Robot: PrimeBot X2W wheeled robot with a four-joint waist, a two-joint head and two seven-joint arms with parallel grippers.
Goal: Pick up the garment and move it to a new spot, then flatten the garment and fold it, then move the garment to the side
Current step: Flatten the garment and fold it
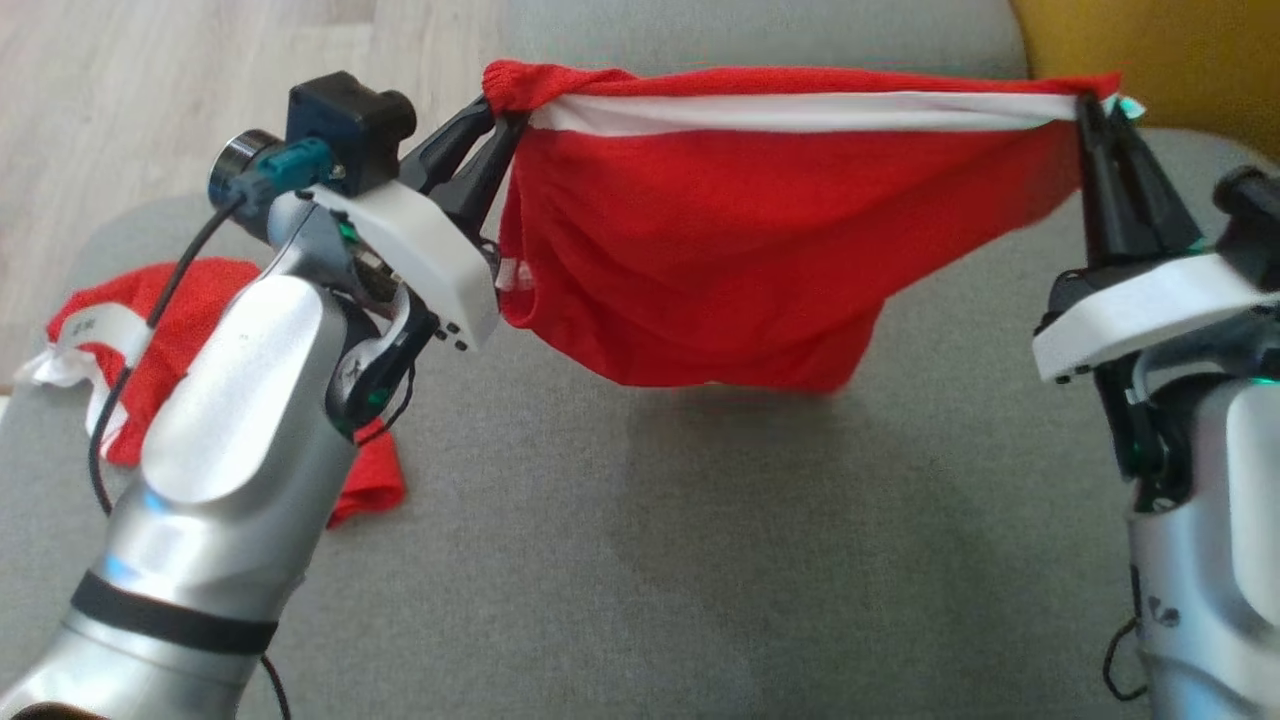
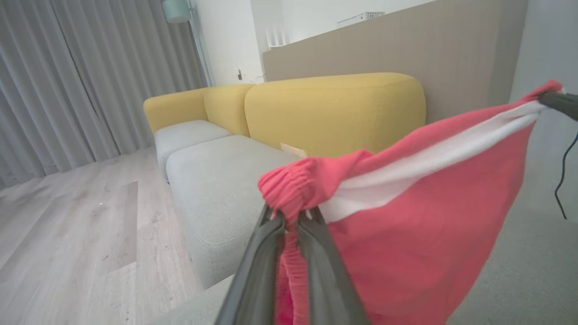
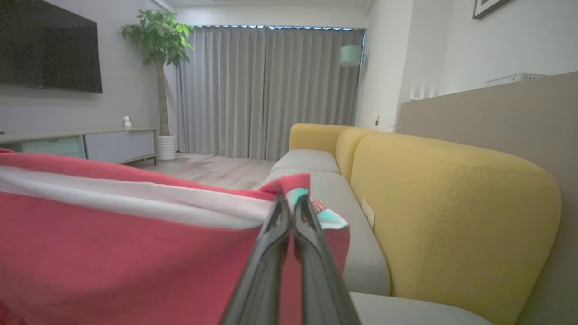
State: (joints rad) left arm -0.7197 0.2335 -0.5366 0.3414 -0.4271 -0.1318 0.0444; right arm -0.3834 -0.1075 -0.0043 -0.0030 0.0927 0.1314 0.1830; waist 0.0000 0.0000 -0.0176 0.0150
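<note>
Red knitted garment (image 1: 700, 250) with a white band hangs stretched above the grey fabric sofa seat (image 1: 700, 560), toward its far edge. Its upper corners are pinched between the closed fingers of the left gripper (image 1: 497, 115) and the right gripper (image 1: 1097, 110). Lifting seems done; flattening, folding and moving aside remain.

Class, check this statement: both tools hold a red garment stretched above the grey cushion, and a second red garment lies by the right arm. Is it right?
Not quite. The second red garment lies by the left arm, not the right, as the head view shows. The rest stands.
</note>
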